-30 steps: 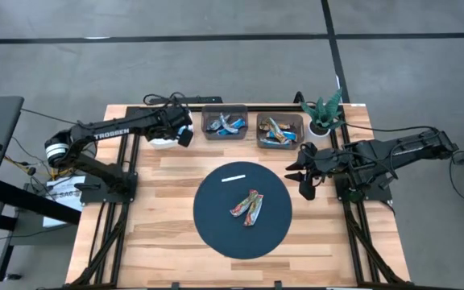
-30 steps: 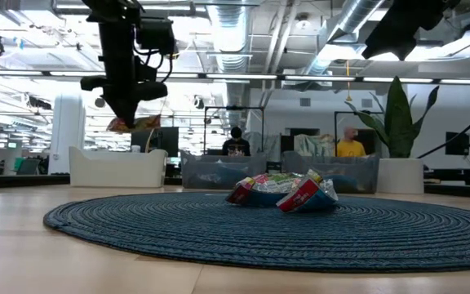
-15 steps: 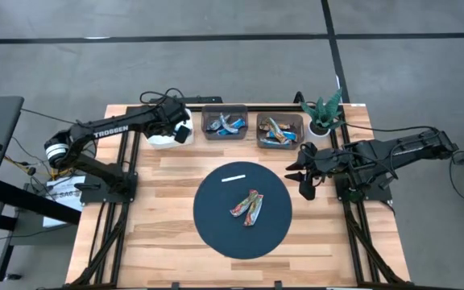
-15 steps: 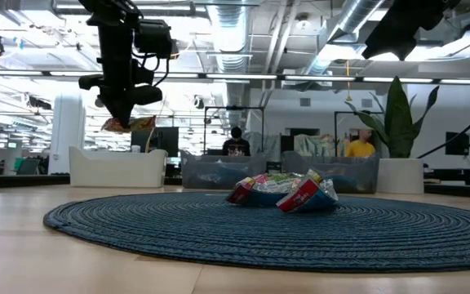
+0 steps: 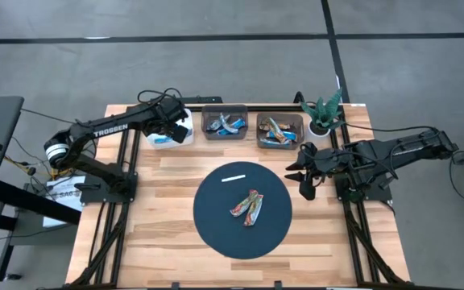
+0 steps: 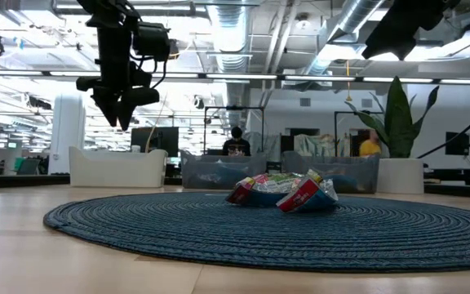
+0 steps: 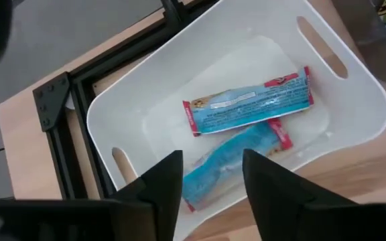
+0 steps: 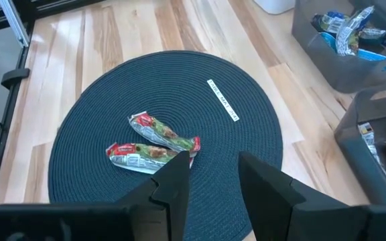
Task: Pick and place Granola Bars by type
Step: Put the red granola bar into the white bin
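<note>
My left gripper (image 5: pixel 177 129) hangs open over the white bin (image 5: pixel 161 138) at the table's far left, its fingers (image 7: pixel 159 184) apart and holding nothing. Below it, two blue Granola Bars (image 7: pixel 246 100) (image 7: pixel 230 157) lie flat on the bin's floor. Two more Granola Bars (image 5: pixel 248 207) (image 8: pixel 153 147) in red, white and green wrappers lie crossed on the round blue mat (image 5: pixel 216 221). Other wrapped bars fill two grey bins (image 5: pixel 225 123) (image 5: pixel 279 129). My right gripper (image 5: pixel 301 179) (image 8: pixel 210 164) hovers open beside the mat's right edge.
A thin white strip (image 5: pixel 234 178) lies on the mat's far part. A potted plant (image 5: pixel 323 113) stands at the far right corner. Black frame rails run along the table's left, right and far edges. People show in the room beyond the table in the low view.
My left gripper has moved a little toward the table's left and far edge, over the white bin. The bar that hung below its fingertips has left them: it has let go.
</note>
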Available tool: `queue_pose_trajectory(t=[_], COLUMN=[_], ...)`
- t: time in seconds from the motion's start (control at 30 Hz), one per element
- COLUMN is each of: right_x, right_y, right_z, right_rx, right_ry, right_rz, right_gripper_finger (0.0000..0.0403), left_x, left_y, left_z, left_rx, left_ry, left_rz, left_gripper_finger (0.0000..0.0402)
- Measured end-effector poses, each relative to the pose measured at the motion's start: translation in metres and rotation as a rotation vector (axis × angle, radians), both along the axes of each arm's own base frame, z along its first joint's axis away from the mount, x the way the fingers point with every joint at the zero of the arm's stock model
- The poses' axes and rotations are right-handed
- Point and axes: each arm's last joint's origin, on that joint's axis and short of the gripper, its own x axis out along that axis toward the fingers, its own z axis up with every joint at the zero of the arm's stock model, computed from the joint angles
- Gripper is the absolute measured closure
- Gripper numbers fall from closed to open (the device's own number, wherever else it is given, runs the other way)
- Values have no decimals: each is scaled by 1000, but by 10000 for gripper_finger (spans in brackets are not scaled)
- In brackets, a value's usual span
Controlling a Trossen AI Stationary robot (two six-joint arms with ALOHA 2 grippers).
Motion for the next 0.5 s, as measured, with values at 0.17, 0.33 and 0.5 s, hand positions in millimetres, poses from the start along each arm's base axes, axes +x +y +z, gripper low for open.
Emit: queue_pose_trajectory(t=[0.17,0.33,0.5], right_x=[0,0,0], right_y=[0,0,0], right_z=[0,0,0], right_rx=[-4,-9,-9], right_ry=[1,1,1], right_rz=[4,8,9], right_gripper_finger=[284,284,284], left_x=[7,23,46], left_y=[-8,-27,-53], left_z=[0,1,4], left_rx=[3,-18,-85], left_ry=[-17,-88,-250], left_rz=[-36,-137,-273], left_gripper_finger=[245,248,248])
